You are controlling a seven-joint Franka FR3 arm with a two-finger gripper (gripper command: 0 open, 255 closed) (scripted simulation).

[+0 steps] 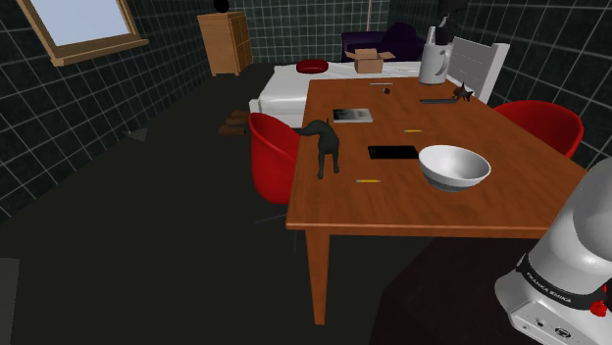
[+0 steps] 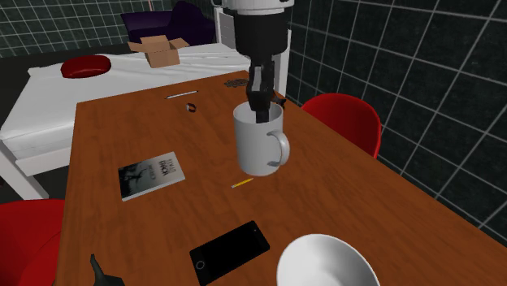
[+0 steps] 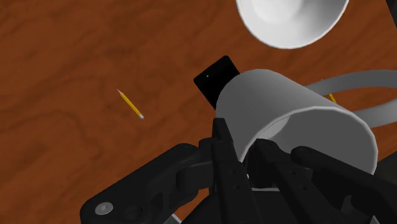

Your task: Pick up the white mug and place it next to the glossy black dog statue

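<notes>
Tool (image 3: 245,153) clamped on white mug (image 3: 292,108) rim, aloft over phone (image 3: 215,79), pencil (image 3: 130,105) & bowl (image 3: 292,19); dog statue (image 1: 326,147) nr table (image 1: 441,211) edge.

arm (image 2: 262,32): reaching down | fingers (image 2: 258,104): clamped on mug (image 2: 258,150) rim

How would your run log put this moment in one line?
gripper: shut on white mug rim | mug: lifted above table | dog statue: at table's edge, apart from mug | placed: not yet
</notes>
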